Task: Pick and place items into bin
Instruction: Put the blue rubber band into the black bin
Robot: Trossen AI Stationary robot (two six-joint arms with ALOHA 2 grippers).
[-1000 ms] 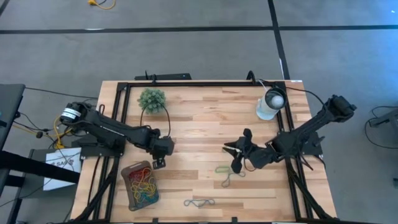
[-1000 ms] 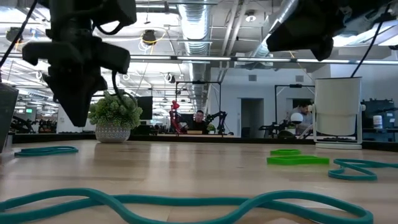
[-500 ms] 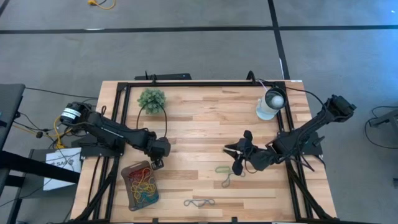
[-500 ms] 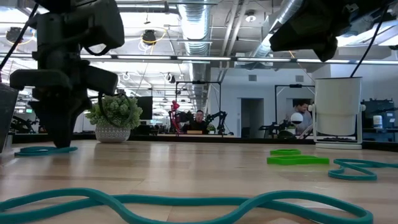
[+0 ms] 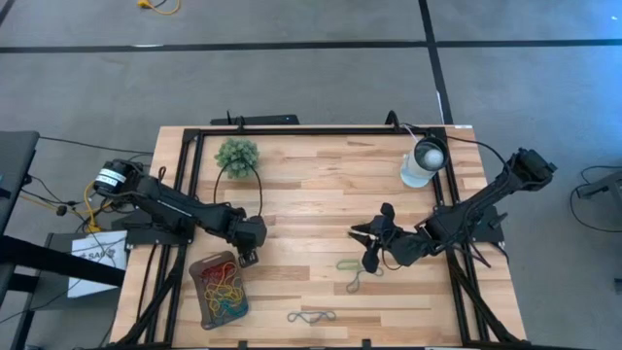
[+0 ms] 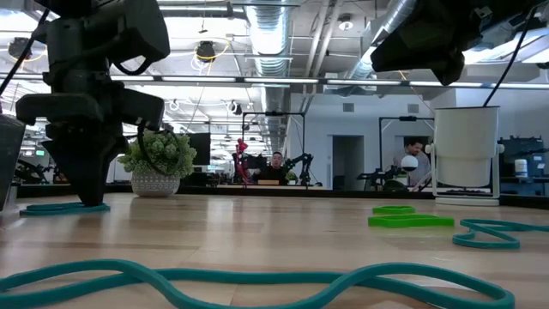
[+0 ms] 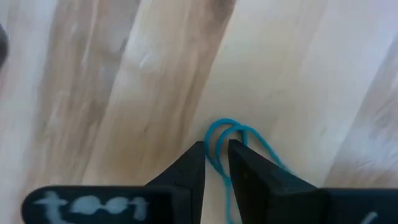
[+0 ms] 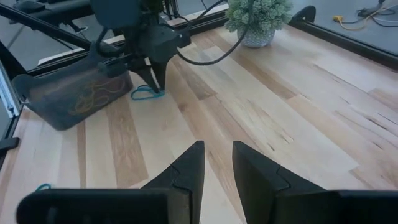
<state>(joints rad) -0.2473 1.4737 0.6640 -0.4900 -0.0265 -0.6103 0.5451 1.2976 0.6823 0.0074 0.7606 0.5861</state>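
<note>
Take the bin (image 5: 219, 289) as your reference: your left gripper (image 5: 247, 256) is down on the table (image 5: 321, 194) just off the bin's far corner, and that is because a blue band (image 7: 231, 142) lies there, apart from the tray rather than in it. In the left wrist view its fingers (image 7: 189, 171) stand tip-down with only a narrow gap, and the loop's strand runs up through that gap, so the jaws are nearly closed around the band; whether they have actually pinched it tight you cannot tell yet. The low tip-to-wood posture makes sense, since a loop this thin lies flat and can only be caught at the surface. The bin already holds a tangle of red, yellow and green bands (image 5: 223, 287), which is why the short hop back is all this pick should need. Your right gripper (image 5: 374, 240) waits well away from the bin across the table, jaws parted a little and holding nothing, beside a green band (image 5: 347, 263) and a grey-green band (image 5: 357, 282); a blue-grey band (image 5: 311, 316) lies nearer the bin along the front edge
</note>
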